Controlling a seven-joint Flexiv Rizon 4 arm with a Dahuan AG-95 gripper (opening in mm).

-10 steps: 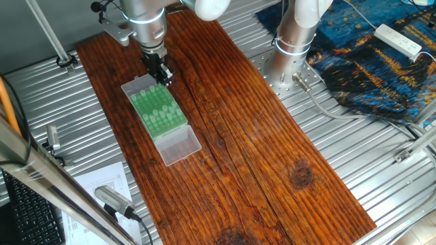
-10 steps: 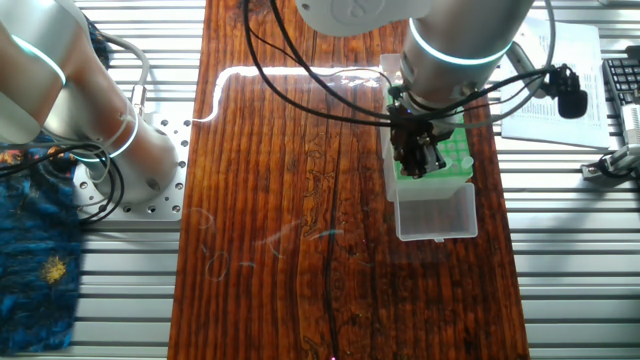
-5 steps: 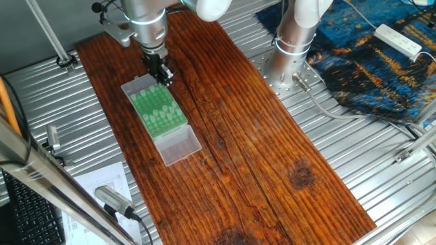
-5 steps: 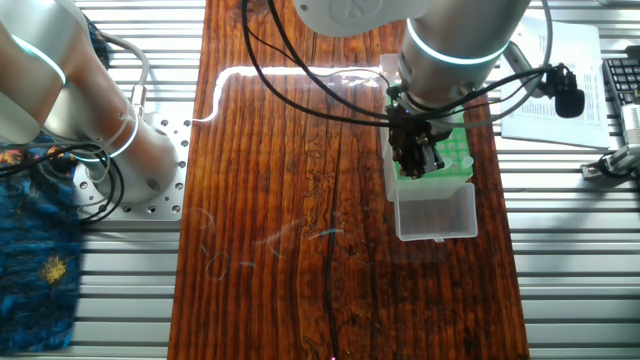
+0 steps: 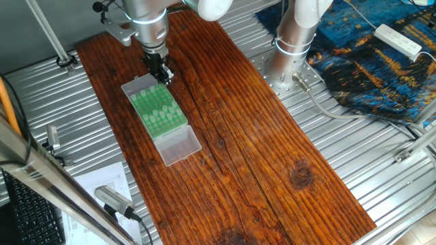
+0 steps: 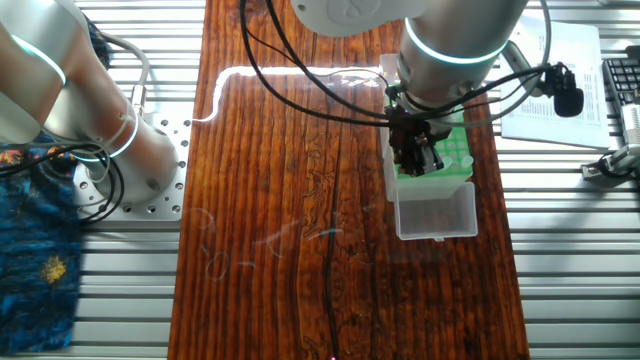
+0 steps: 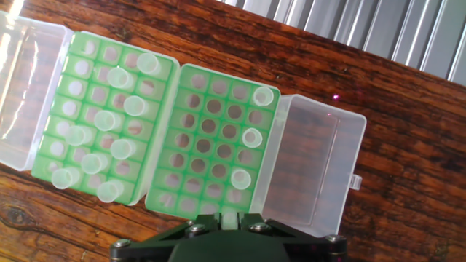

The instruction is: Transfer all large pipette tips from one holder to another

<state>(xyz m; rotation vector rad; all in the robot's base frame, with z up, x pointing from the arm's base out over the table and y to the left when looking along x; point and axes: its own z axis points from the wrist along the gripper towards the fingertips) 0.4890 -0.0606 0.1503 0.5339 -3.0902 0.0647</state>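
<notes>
From the hand view my gripper (image 7: 227, 222) is cut off by the bottom edge, fingertips in sight, so I can tell how my jaws stand; in the other fixed view my wrist hides part of the green rack (image 6: 452, 158), its pipette tips too small to count

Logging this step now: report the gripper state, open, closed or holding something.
Gripper: closed on a pipette tip, above the green rack.

2 green racks (image 7: 211, 138), 2 clear lids (image 7: 313, 167) — 12 large pipette tips (image 7: 263, 95) standing.
</notes>
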